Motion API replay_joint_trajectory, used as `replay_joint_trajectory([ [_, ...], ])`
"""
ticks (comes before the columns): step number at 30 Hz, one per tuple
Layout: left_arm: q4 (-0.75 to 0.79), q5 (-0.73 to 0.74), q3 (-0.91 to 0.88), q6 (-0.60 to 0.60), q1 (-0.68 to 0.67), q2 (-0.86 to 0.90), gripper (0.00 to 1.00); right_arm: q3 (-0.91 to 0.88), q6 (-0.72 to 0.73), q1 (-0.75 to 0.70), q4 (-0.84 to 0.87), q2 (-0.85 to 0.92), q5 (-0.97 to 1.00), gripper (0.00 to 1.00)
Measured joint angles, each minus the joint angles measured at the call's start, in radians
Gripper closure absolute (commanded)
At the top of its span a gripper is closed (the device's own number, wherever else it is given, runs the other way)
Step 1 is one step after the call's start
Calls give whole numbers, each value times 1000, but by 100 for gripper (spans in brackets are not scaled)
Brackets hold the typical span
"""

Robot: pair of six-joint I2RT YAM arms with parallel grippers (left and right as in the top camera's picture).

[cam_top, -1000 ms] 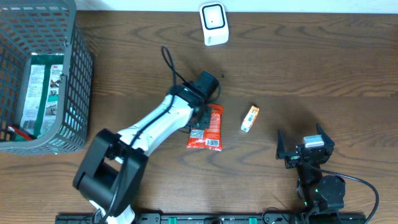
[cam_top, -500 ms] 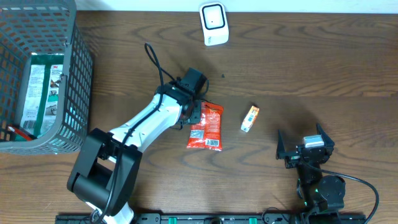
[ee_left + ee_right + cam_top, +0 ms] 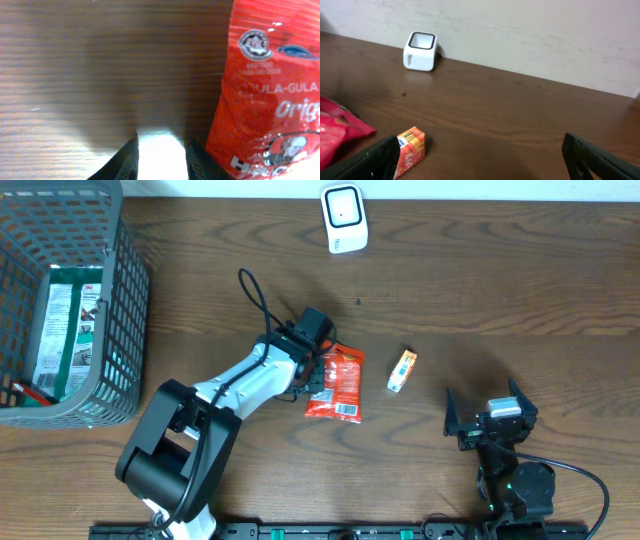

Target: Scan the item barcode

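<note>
One risk: red snack packet [image 3: 340,385] lies flat on table [image 3: 500,300], well short of scanner [image 3: 343,218], left gripper [image 3: 318,372] at its edge, can't tell if pinching, so pkt may slip/drag; right gripper [image 3: 490,418] wide open.

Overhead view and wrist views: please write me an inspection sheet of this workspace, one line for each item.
Surface: dark wooden table, bare wood.
Job's things: white barcode scanner upright at the far edge; red snack packet lying flat near the centre; small orange box apart from it, on the right arm's side.
Clutter: grey mesh basket at the far left, green-and-white package inside.
Grippers: left gripper at the packet's edge, grip unclear; right gripper wide open, empty.
Cables: black cable loops up from the left arm.
Surroundings: pale wall behind the table.
</note>
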Motion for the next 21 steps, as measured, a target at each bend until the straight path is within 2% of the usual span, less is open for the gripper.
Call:
replay_joint_trajectory([
  [21,94,24,0,-95,-150,0,66,0,0,0,0,0,0,1],
])
